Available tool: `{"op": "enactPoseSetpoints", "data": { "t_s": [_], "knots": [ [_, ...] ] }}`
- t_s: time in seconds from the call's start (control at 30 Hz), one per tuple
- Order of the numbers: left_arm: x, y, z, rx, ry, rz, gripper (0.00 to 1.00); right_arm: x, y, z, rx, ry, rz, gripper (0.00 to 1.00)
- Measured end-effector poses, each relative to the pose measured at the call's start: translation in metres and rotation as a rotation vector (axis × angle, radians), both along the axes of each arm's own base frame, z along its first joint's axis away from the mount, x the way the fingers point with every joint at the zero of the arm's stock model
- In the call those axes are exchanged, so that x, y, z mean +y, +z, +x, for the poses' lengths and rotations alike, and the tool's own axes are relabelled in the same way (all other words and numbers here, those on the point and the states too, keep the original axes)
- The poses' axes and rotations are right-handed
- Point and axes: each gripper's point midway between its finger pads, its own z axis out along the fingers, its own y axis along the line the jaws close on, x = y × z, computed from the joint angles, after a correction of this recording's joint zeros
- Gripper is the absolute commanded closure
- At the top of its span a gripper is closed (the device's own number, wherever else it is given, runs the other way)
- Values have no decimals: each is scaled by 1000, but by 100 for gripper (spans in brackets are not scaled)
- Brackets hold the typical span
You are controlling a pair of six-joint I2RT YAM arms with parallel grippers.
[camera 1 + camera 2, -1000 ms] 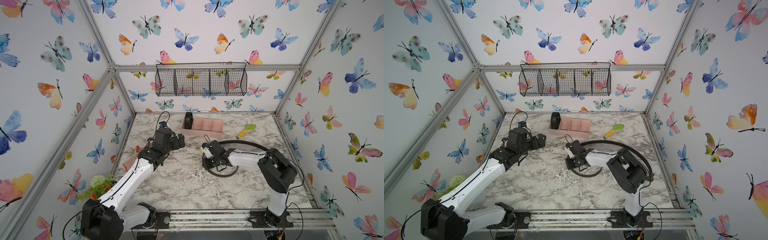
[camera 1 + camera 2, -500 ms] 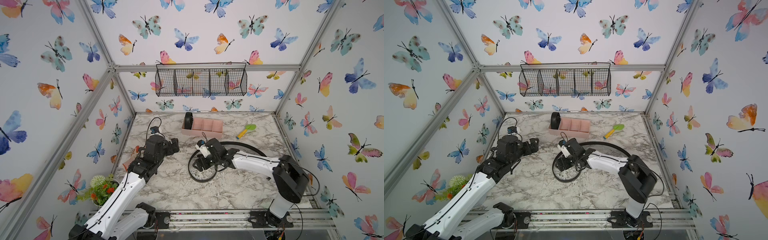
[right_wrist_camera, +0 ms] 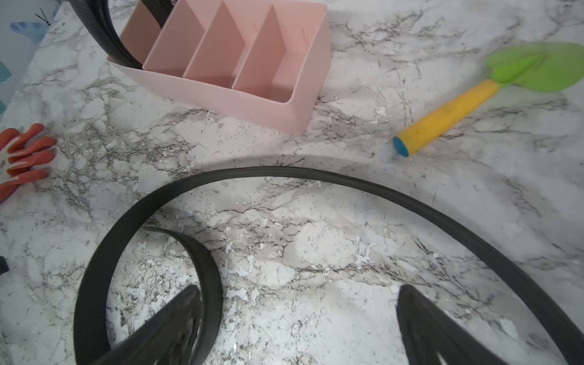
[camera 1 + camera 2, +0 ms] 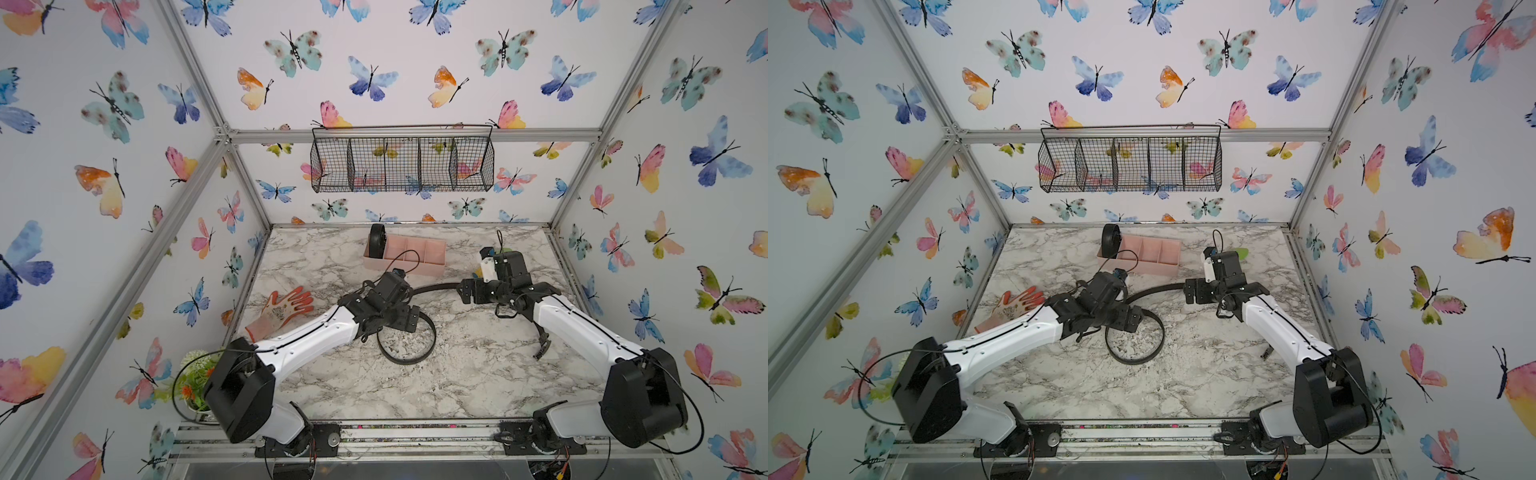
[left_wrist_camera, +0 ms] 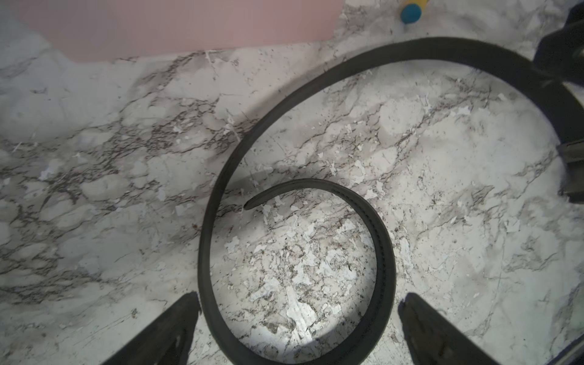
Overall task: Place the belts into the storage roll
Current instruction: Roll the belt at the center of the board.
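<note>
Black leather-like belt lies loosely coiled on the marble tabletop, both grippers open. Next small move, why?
Probably lower the left gripper and close on the loosely coiled black belt: its open jaws straddle the coil; the right gripper is open, holding nothing.

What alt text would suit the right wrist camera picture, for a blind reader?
A long black belt lies loosely curled on a marble table in front of the open right claw. Beyond it stands a pink four-compartment tray with another belt in its end compartment, near a green-and-yellow toy shovel.
</note>
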Motion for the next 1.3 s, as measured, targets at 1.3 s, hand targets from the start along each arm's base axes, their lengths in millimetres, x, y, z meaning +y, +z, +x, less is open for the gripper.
{"op": "enactPoseSetpoints", "data": {
  "t_s": [1.3],
  "knots": [
    [-58,-76,23,-245,-1005,509,13,-28,9,-26,-31,-31,94,1]
  ]
}}
